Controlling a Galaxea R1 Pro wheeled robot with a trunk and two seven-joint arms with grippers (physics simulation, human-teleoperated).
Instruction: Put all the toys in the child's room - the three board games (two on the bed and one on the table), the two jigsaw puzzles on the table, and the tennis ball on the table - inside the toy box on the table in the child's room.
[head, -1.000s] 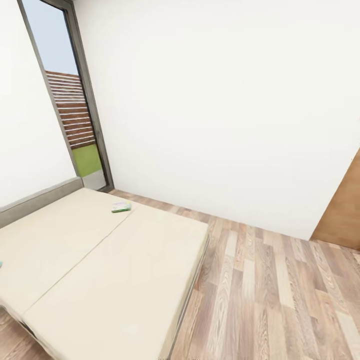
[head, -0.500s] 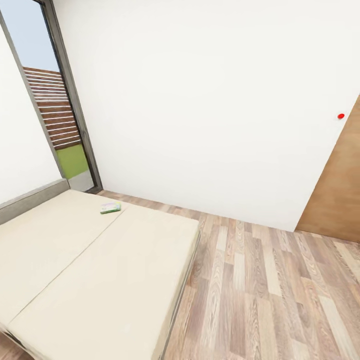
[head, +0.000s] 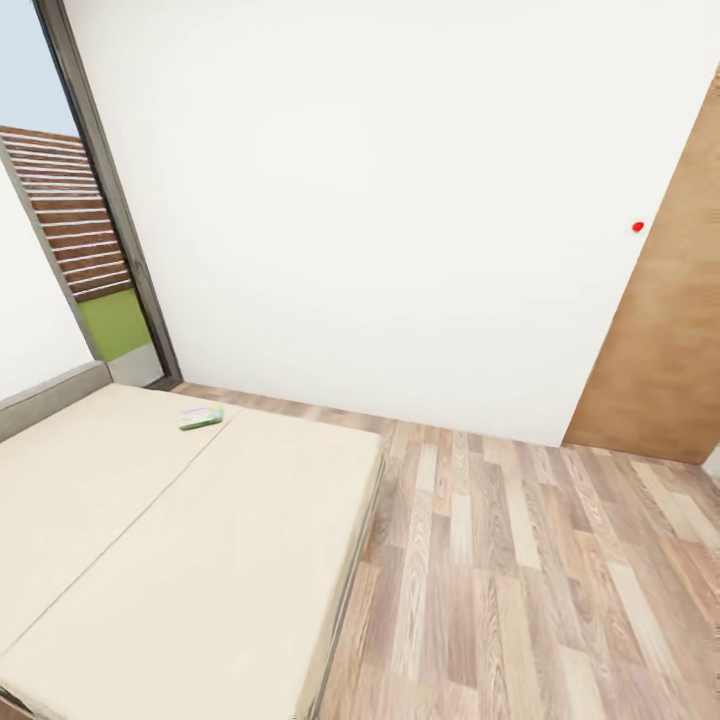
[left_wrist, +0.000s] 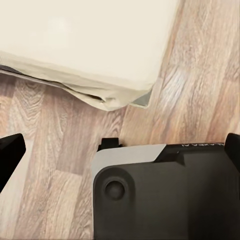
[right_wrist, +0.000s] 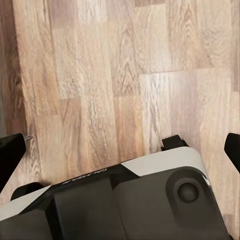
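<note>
board game on bed – label unreadable

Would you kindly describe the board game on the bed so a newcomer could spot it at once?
Start with the wide bed with two cream mattresses, at the left of the head view. Follow the seam between the mattresses toward the far end, near the tall window. The board game lies flat there, a thin white-green-yellow box, the one colourful thing on the plain cream surface.
</note>
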